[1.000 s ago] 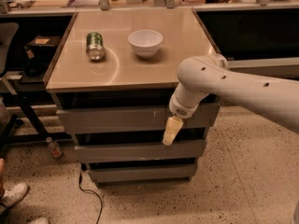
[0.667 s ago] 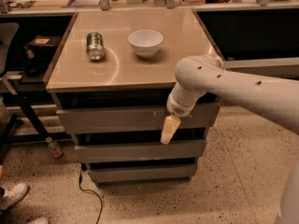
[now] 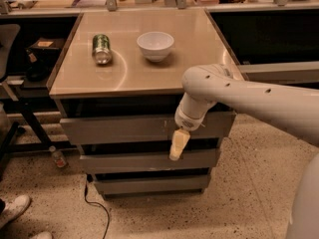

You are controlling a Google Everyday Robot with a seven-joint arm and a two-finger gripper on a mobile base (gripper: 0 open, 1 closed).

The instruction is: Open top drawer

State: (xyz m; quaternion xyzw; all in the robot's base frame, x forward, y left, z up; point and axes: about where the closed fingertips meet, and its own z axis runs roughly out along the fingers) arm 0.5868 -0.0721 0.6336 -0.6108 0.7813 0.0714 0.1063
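Observation:
The top drawer [image 3: 119, 128] is the widest grey handleless front, just under the tan tabletop, with small pale scratches right of centre. It sits pushed in, with no inner tray showing. My gripper [image 3: 178, 146] hangs from the white arm in front of the cabinet, right of centre. Its pale yellowish fingertips [image 3: 177, 149] point down, over the dark gap below the top drawer and the upper edge of the middle drawer [image 3: 129, 162].
On the tabletop [image 3: 164, 73] lie a green can [image 3: 101, 48] on its side and a white bowl [image 3: 155, 45]. The bottom drawer [image 3: 149, 184] is narrower. A black cable [image 3: 94, 208] runs on the floor at the left. A shoe [image 3: 12, 208] and a small bottle [image 3: 58, 157] are at the lower left.
The gripper and arm have shifted slightly left along the cabinet front. The top drawer has not moved.

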